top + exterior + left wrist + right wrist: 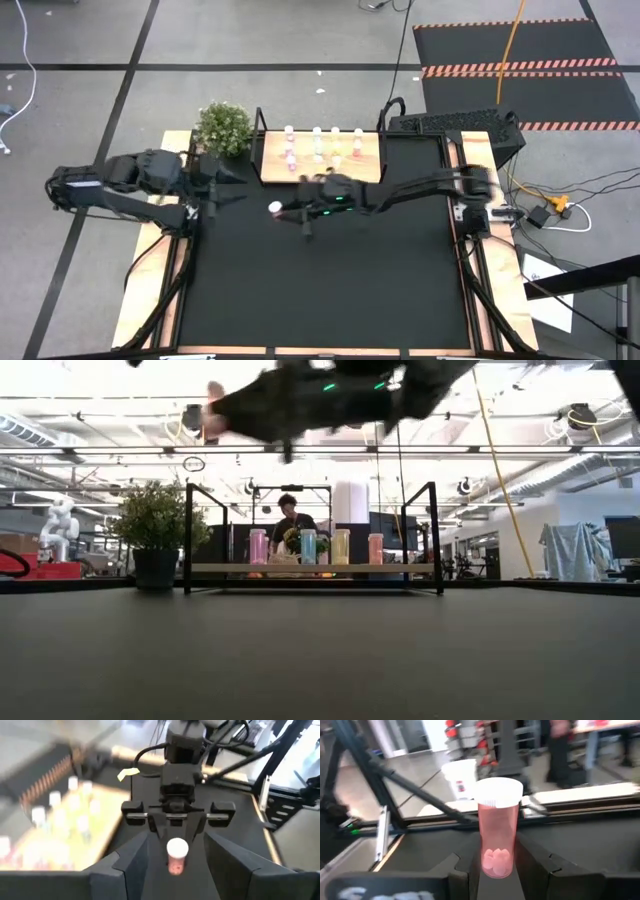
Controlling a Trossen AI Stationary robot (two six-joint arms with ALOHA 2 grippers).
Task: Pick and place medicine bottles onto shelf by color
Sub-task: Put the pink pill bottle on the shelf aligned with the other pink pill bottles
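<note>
Now my right gripper is closed on the pink bottle at the frame's center, and it may knock bottles on the crowded shelf.

Looks past two dark fingers of the left gripper, spread wide apart with nothing between them. Faces the right gripper head-on, just beyond those fingers, clamped on a pink bottle with a white cap, held upright above the black tabletop. Shows the wooden shelf beside the right gripper, blurred, carrying several white-capped bottles whose body colours cannot be made out. Shows a black post rising well beyond the right gripper.
</note>
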